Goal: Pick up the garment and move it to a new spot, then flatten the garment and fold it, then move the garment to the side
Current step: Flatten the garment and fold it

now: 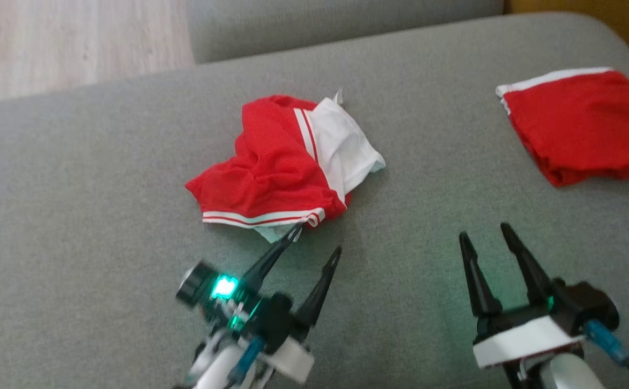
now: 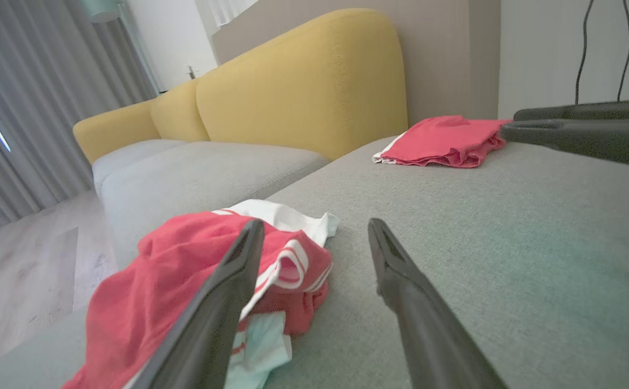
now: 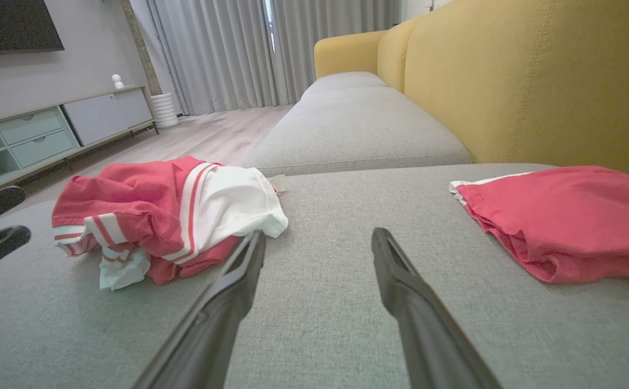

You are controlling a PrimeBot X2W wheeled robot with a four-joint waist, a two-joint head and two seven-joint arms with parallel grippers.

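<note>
Since the crumpled red-and-white garment (image 1: pixel 287 162) lies in the middle of the grey woven sofa seat (image 1: pixel 76 216), light, limp and thin, it will likely sag when lifted. Its striped hem band at the near edge looks the firmest hold. The left claw (image 1: pixel 318 238) is spread open, one finger touching that hem. The right claw (image 1: pixel 483 231), also open, hovers over bare cushion, a folded red garment (image 1: pixel 584 124) beyond it.

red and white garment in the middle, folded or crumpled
Crumpled: the garment lies in a bunched heap with uneven, wrinkled layers.
</note>
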